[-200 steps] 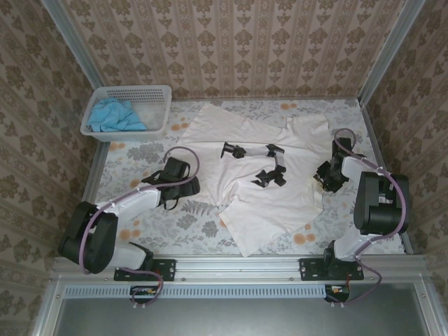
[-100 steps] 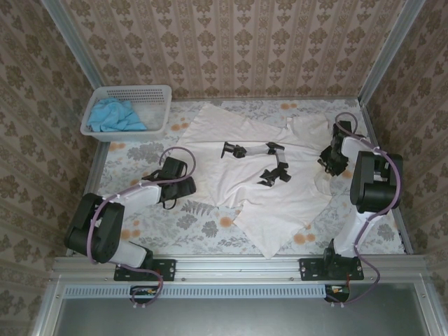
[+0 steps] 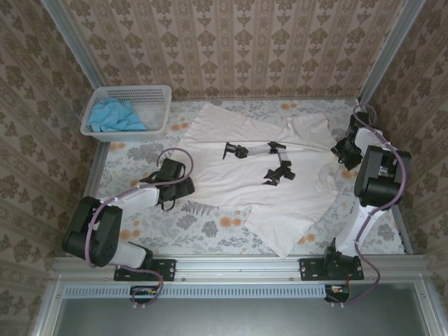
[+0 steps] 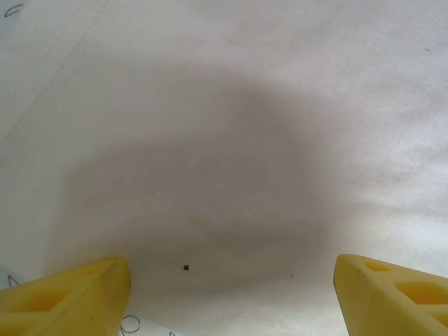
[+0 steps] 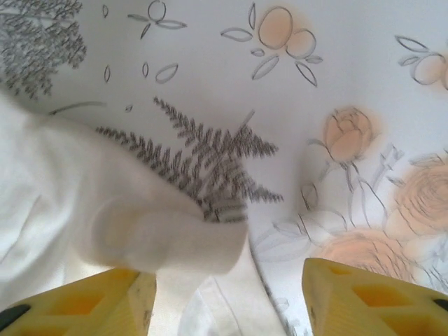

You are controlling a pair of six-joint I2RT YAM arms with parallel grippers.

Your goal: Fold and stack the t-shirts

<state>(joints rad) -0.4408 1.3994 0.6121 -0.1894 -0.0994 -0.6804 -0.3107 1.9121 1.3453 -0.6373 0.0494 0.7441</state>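
Note:
The cream-white t-shirt (image 3: pixel 238 182) lies spread over the middle of the table. The sky-blue t-shirt (image 3: pixel 115 115) sits crumpled in the white basket (image 3: pixel 159 91) at the far left. My left gripper (image 3: pixel 278 173) hovers low over the white shirt's left edge. In the left wrist view its yellow jaws stand wide apart, the gripper (image 4: pixel 231 269) open over plain white cloth (image 4: pixel 224 105). My right gripper (image 3: pixel 344 150) is at the shirt's right edge, near the table's right side. In the right wrist view it (image 5: pixel 224 280) is open, and a loose fold of the white shirt (image 5: pixel 161 238) lies by its left finger.
The floral tablecloth (image 3: pixel 140 224) shows bare at the front left and beyond the shirt's right edge (image 5: pixel 336 70). Metal frame posts and papered walls close the table in on the left, right and far sides.
My right gripper moved to the far right, drawing the shirt's right side outward, then opened and let the cloth go. The shirt lies flatter and further right. My left gripper shifted slightly left.

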